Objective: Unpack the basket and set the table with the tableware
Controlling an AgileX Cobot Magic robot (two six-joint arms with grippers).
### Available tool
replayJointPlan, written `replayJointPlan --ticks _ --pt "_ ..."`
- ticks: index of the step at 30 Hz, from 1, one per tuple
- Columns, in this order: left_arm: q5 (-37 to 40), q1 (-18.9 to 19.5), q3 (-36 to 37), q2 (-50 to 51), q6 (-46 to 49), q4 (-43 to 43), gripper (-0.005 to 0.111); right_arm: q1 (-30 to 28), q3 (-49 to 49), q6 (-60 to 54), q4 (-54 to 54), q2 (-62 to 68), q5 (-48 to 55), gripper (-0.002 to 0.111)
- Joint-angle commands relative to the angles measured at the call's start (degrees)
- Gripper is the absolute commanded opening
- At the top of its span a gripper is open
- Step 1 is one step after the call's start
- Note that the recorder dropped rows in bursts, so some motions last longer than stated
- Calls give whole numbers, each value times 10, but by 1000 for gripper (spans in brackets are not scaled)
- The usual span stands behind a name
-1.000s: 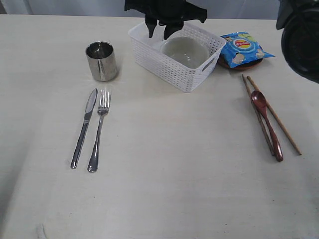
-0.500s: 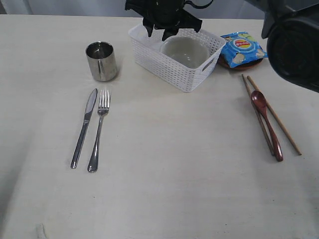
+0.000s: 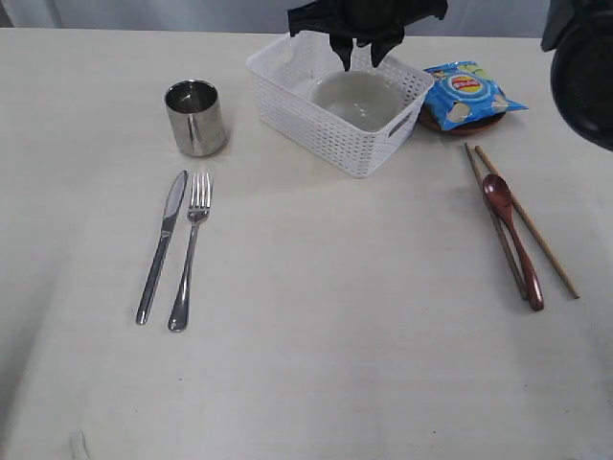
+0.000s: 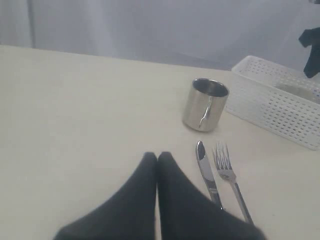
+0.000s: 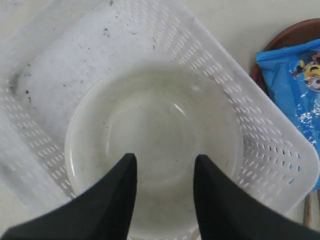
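Where the right jaws hang: upper centre of the exterior frame, above the basket (image 3: 316,129), tips pointing down at the bowl (image 3: 359,103).
Right jaws, state: spread apart with a clear gap and nothing between them; whether the tips touch the bowl's rim cannot be told.
Left jaws, state: tips pressed together in the left wrist view, nothing held, above the bare surface (image 3: 335,364) near the knife's handle.
Basket: white and perforated, upper centre, set at an angle; only the pale round bowl lies inside.
Steel cup (image 3: 195,118): upright, upper left, apart from the basket.
Knife (image 3: 163,244) and fork (image 3: 189,254): side by side left of centre, below the cup, knife on the left.
Wooden spoon (image 3: 512,235): right side, lying along one of the two chopsticks (image 3: 530,225), the other just to its right.
Chips bag (image 3: 469,94): blue, upper right, just beside the basket, lying on a brown plate (image 3: 450,127) whose rim shows beneath it.
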Motion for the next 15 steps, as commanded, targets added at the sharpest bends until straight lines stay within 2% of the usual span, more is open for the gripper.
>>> replayJointPlan --ticks 1,7,15 --pt "-6 1 2 -2 0 0 0 -8 2 -36 1 28 2 37" --pt "-6 1 2 -2 0 0 0 -26 3 -59 20 30 2 35" --pt "-6 1 2 -2 0 0 0 -60 28 -124 81 13 2 7"
